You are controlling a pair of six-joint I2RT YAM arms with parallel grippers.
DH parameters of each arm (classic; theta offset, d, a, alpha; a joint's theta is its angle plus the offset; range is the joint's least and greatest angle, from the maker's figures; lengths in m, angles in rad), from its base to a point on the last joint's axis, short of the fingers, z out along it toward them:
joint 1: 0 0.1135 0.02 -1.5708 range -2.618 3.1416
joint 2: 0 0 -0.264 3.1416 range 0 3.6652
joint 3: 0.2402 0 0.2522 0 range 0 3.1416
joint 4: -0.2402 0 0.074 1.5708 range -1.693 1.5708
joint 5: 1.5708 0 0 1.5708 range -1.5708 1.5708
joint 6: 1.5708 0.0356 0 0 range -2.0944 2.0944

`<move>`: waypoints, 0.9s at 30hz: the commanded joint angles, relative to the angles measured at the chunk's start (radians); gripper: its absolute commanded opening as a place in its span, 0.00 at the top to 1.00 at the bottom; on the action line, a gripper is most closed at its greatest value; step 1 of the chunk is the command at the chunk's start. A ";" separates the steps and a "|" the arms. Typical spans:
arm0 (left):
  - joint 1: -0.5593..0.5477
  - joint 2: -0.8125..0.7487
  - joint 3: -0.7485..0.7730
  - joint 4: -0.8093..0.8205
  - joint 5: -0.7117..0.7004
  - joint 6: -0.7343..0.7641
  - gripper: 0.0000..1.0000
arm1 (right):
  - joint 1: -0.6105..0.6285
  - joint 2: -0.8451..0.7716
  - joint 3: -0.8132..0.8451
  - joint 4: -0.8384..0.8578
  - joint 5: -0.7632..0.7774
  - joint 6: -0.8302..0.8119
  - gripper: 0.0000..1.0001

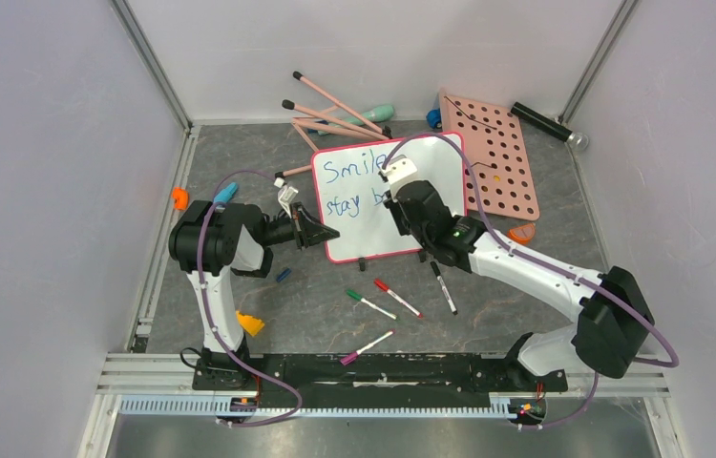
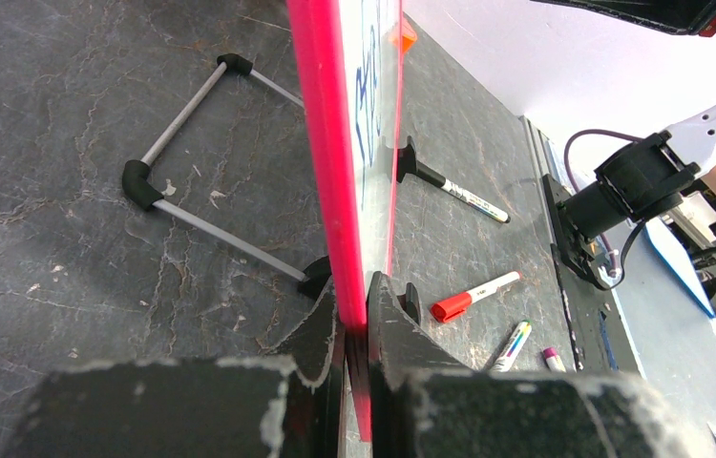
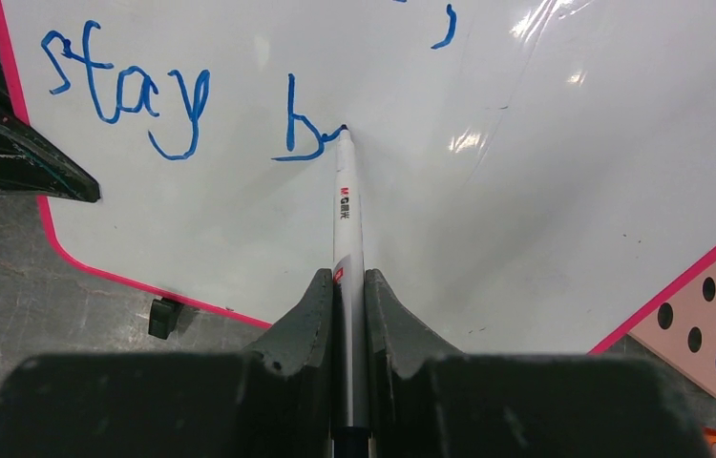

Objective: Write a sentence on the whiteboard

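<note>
Now right end effector [image 3: 348,286] pinches the marker [image 3: 346,210], tip ahead on the sentence [image 3: 135,95]; left end effector [image 2: 354,320] clamps the whiteboard [image 2: 321,143] rim. Board likely stiff, light, slippery.

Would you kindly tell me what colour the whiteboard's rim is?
Pink-red; the rim of the whiteboard shows best in the left wrist view.

The whiteboard [image 3: 545,191] looked glossy and smooth, catching glare, its pink rim shiny plastic. The marker [image 3: 347,239] had a smooth, satin silver-white barrel. My left fingers [image 2: 397,329] were matt black plastic, scuffed pale at the edges. The table [image 2: 68,191] was dull, veined grey stone-look.
</note>
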 commanded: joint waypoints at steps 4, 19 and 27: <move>0.010 0.059 -0.002 0.043 -0.058 0.249 0.98 | -0.004 0.005 0.023 0.006 0.014 -0.009 1.00; 0.010 0.059 -0.003 0.043 -0.056 0.248 0.98 | -0.005 -0.037 -0.063 0.025 -0.024 0.011 1.00; 0.010 0.059 -0.003 0.043 -0.054 0.249 0.98 | -0.007 -0.012 -0.008 0.020 -0.005 -0.012 1.00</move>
